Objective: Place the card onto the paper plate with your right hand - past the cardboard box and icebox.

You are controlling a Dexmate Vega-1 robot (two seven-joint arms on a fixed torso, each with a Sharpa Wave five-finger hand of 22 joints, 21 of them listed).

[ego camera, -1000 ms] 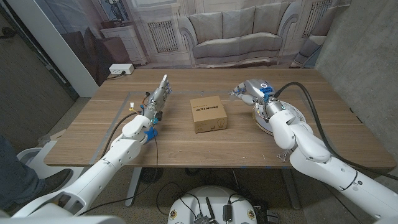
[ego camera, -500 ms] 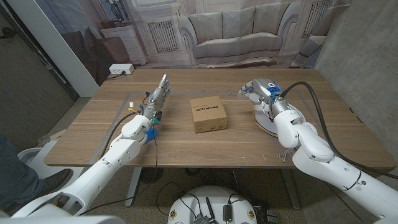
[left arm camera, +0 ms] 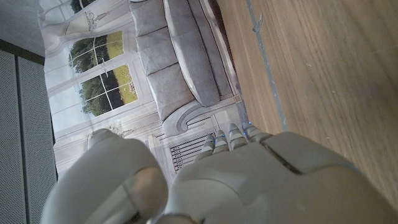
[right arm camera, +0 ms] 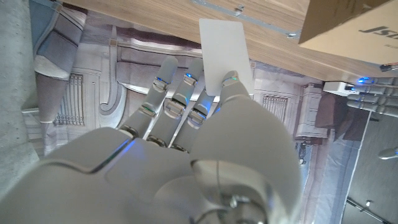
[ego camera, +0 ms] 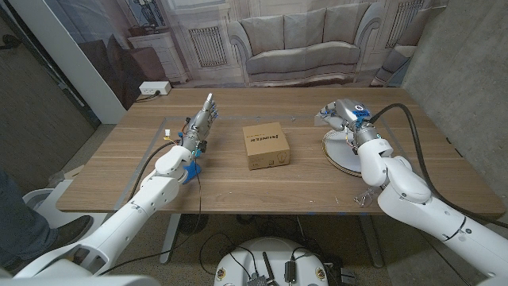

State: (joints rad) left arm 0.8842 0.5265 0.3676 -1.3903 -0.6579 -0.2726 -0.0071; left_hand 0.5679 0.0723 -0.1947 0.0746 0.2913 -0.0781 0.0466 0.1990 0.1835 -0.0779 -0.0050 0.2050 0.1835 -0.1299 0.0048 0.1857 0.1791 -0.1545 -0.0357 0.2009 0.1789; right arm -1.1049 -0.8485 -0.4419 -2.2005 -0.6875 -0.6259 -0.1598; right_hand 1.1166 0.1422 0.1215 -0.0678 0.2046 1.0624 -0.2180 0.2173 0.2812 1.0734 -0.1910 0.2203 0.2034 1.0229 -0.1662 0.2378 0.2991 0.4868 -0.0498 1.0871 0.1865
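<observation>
My right hand (ego camera: 341, 114) hovers over the far rim of the white paper plate (ego camera: 332, 156), which lies on the table's right side with my forearm across it. In the right wrist view this hand (right arm camera: 186, 143) pinches a plain white card (right arm camera: 225, 48) between thumb and fingertips, and the card sticks out past the fingers. The cardboard box (ego camera: 265, 145) sits at the table's middle, to the left of my right hand; its corner (right arm camera: 348, 22) shows in the right wrist view. My left hand (ego camera: 202, 122) stands left of the box, fingers straight and apart, holding nothing.
Thin tape lines (ego camera: 166, 120) mark the wood near my left hand. A cable (ego camera: 397, 119) arcs over my right forearm. A bare strip of table lies between the box and the plate. The table's right edge (ego camera: 456, 151) runs close beyond the plate.
My right hand has carried the card to the right, away from the box and over the plate's far rim. The left hand and the box have stayed put.
</observation>
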